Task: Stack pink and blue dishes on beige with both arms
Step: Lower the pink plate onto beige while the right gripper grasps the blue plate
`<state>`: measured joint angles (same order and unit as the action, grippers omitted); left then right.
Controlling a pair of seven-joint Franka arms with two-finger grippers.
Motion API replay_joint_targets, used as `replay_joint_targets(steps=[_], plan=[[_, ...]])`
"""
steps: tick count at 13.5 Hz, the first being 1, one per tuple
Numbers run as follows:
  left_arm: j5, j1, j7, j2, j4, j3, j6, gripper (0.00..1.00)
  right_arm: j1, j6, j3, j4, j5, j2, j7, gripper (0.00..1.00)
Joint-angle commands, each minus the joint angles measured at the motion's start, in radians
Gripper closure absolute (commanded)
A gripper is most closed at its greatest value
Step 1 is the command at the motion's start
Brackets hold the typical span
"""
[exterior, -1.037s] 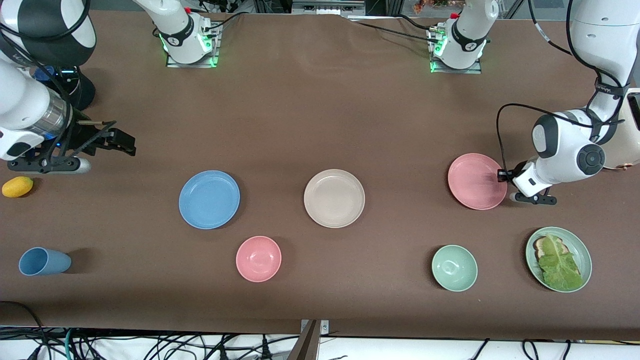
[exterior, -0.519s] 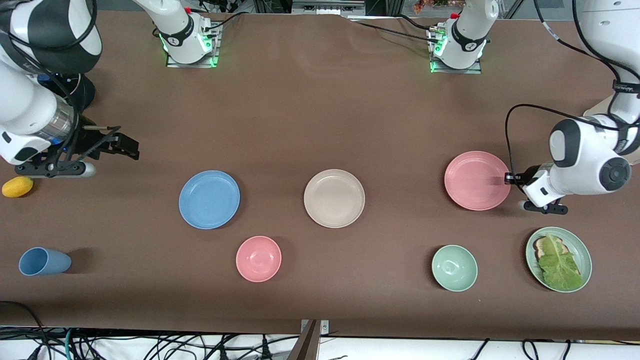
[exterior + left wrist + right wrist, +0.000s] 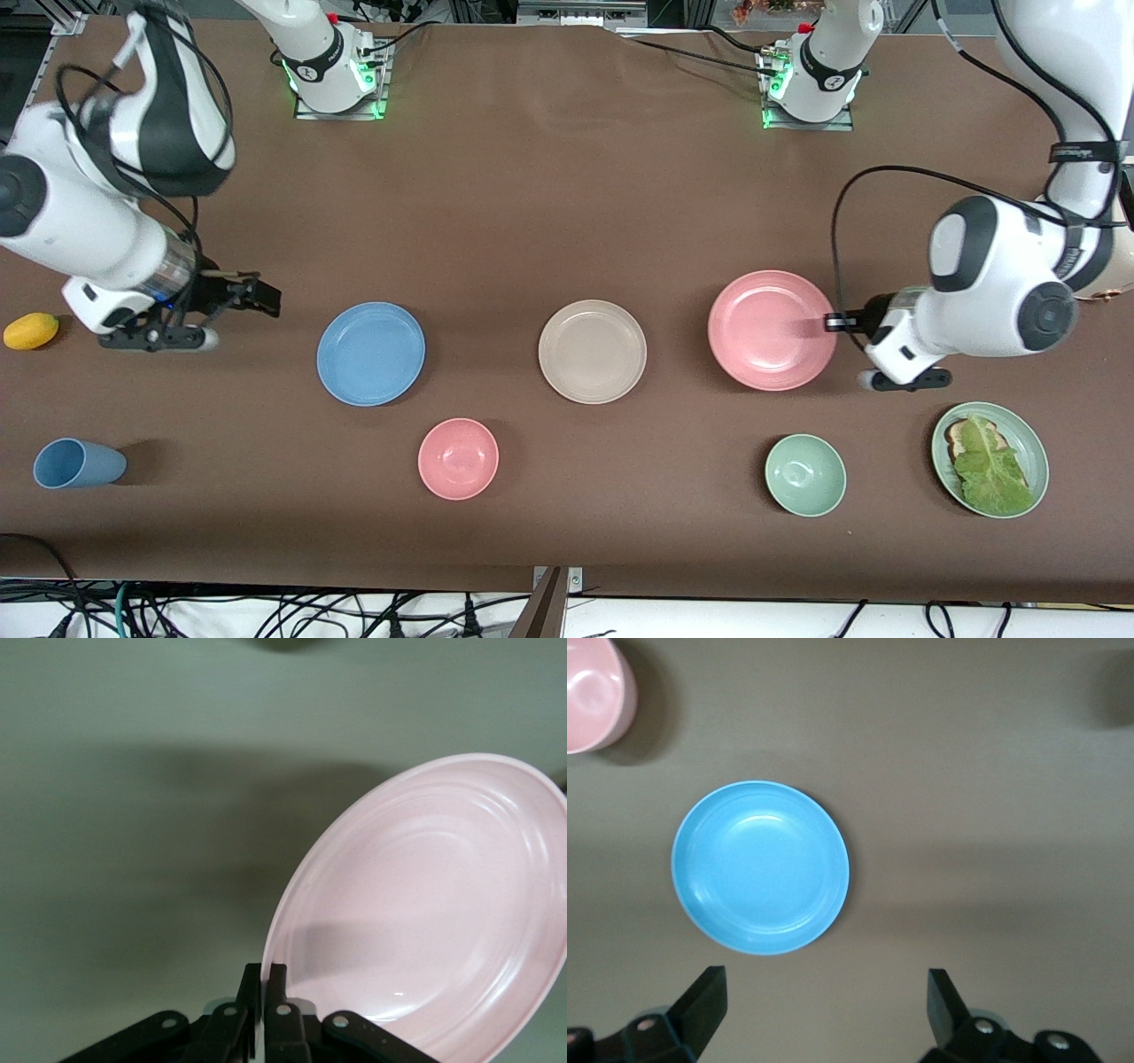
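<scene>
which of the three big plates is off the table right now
The pink plate, pinched at its rim by the left gripper; the blue and beige plates lie flat.

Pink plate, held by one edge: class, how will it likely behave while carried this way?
The pink plate probably stays stiff: its shape holds though the left tool pinches only its rim. It seems light, since that thin grip bears it. It may tilt or slip, as its glossy rim is gripped at one point.

Bare table [image 3: 496,221] between blue plate [image 3: 370,354], beige plate [image 3: 592,351] and lifted pink plate [image 3: 771,330].
</scene>
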<state>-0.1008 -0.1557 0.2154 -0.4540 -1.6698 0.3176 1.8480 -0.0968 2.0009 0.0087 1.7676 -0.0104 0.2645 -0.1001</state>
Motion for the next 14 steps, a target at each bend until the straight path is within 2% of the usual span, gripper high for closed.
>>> replay_joint_targets(steps=[1, 4, 8, 12, 14], plan=[[-0.022, 0.111, 0.134, -0.063, 0.088, 0.006, -0.009, 1.0, 0.0, 0.114, 0.002, 0.039, -0.014, 0.068, 0.017, 0.0], [-0.008, 0.234, 0.287, -0.144, 0.159, 0.0, 0.077, 1.0, 0.0, 0.255, 0.01, 0.055, -0.014, 0.177, 0.017, 0.0], [0.077, 0.36, 0.451, -0.219, 0.166, -0.015, 0.218, 1.0, 0.0, 0.378, 0.028, 0.064, -0.014, 0.28, 0.005, 0.0], [0.115, 0.409, 0.528, -0.258, 0.168, -0.02, 0.281, 1.0, 0.006, 0.525, 0.028, 0.165, -0.014, 0.288, 0.017, 0.0], [0.116, 0.41, 0.532, -0.273, 0.186, -0.025, 0.28, 1.0, 0.009, 0.536, 0.028, 0.176, -0.014, 0.289, 0.019, 0.02]])
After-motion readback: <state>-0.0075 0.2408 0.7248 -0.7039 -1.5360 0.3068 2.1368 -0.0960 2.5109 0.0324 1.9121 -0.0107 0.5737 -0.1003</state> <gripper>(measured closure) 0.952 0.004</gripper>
